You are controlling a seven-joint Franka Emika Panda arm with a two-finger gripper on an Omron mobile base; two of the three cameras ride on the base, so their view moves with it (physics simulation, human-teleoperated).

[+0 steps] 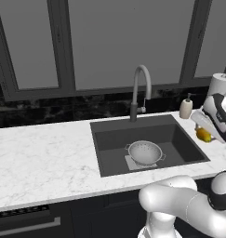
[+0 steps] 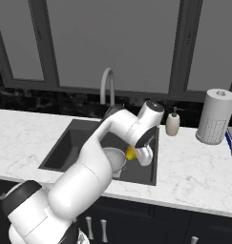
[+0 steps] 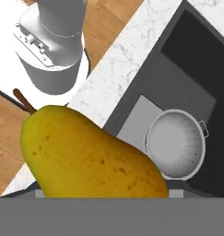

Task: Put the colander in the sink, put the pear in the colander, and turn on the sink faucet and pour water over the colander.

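The silvery perforated colander (image 1: 144,152) stands upright on the pale patch at the bottom of the dark sink (image 1: 179,139). It also shows partly behind my arm (image 2: 113,161) and from above (image 3: 175,143). My gripper (image 1: 206,131) is shut on the yellow-orange pear (image 1: 203,135), holding it in the air over the sink's right side, a little to the colander's right. From the hand camera the pear (image 3: 90,156) looms large and hides the fingertips. The grey gooseneck faucet (image 1: 141,88) rises behind the basin, with no water running.
A cream soap dispenser (image 1: 186,108) stands right of the faucet, with a paper towel roll (image 2: 215,116) further right. White marble counter (image 1: 44,153) spreads to both sides of the sink. Windows and a dark backsplash line the back.
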